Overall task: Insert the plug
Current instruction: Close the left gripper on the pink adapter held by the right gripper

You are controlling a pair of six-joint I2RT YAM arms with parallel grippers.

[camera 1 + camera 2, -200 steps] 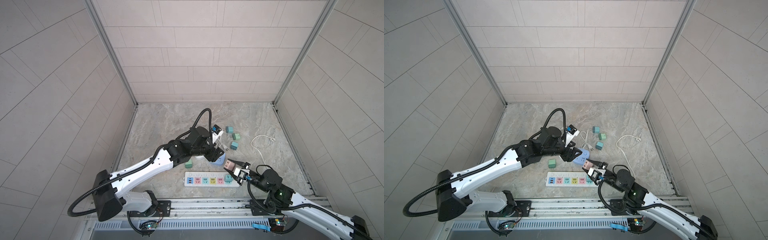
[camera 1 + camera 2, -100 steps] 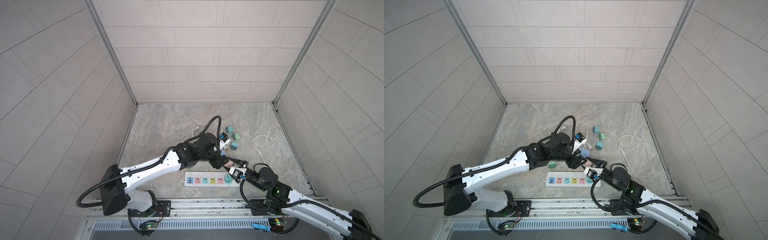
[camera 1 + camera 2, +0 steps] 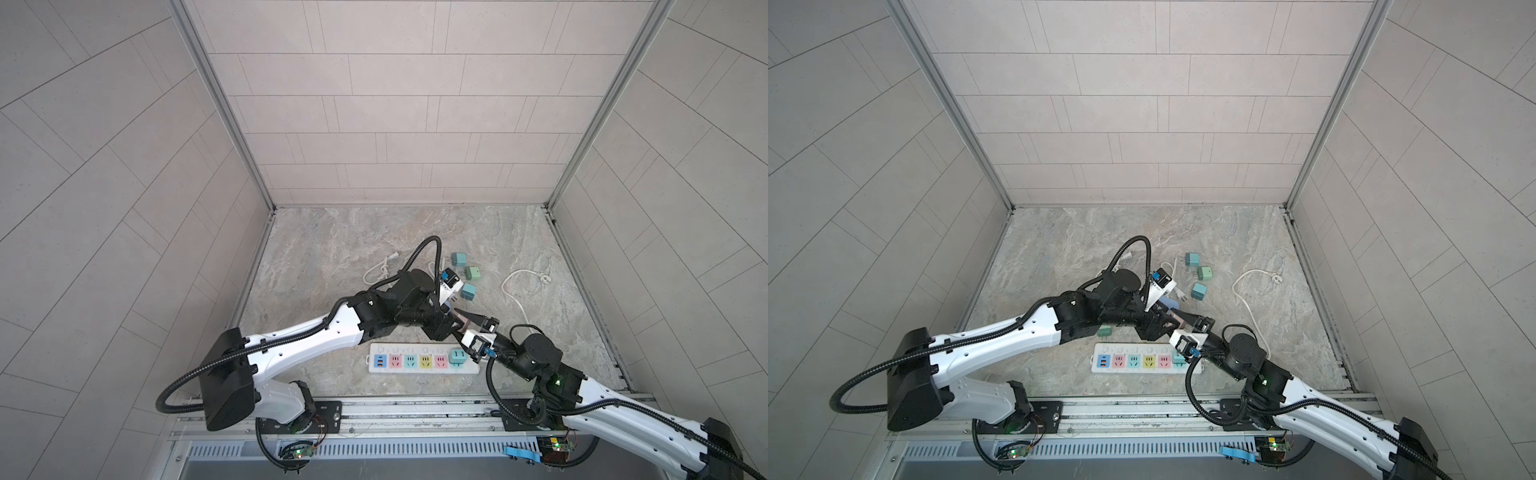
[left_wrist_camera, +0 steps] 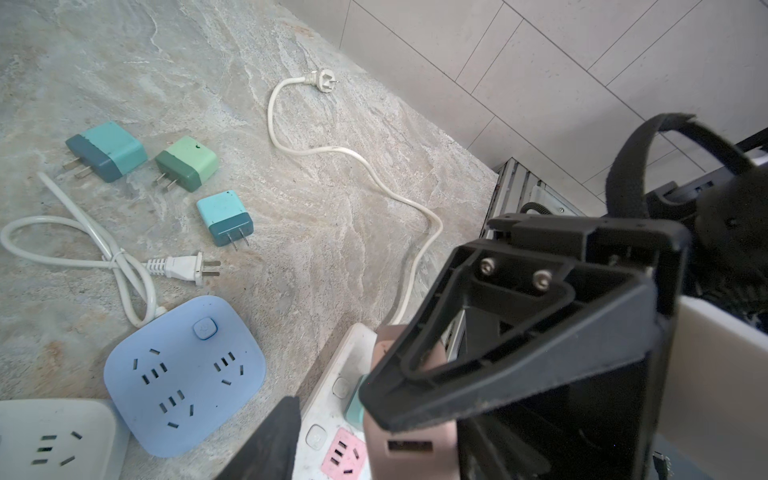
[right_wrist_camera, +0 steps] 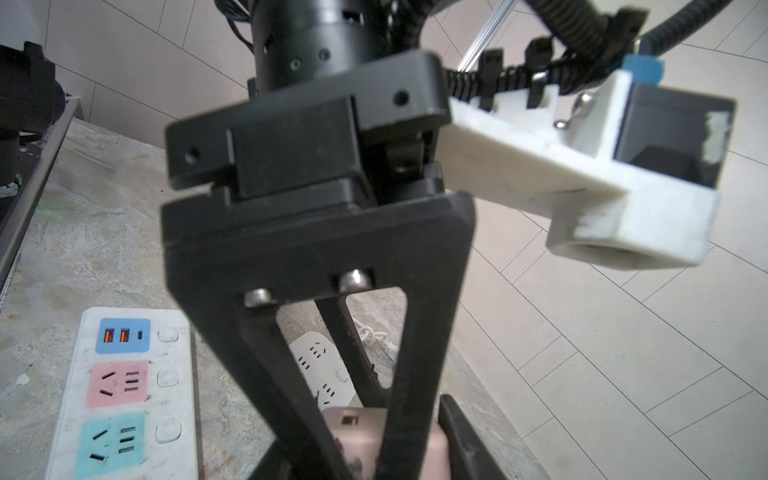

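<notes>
Right gripper [image 3: 466, 321] clamps 1 rose-pink block plug [image 3: 464, 325] in both top views, near the white plastic power strip's [image 3: 415, 369] right end; left gripper [image 3: 451, 329] reaches it, grip unclear. Left wrist view: 3 teal-green cube adapters [image 4: 226, 218], 2 white cables [image 4: 178, 268], bare stone floor [image 4: 316, 249] between. Right wrist view: 3 uncovered strip panels [image 5: 120, 384] show

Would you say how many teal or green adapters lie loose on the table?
4: far teal adapter, green adapter, near teal adapter clustered mid-table; fourth adapter by the left arm. Arms may hide more.

Overhead stereo pair, close wrist views share strip [image 5: 183, 399]
</notes>
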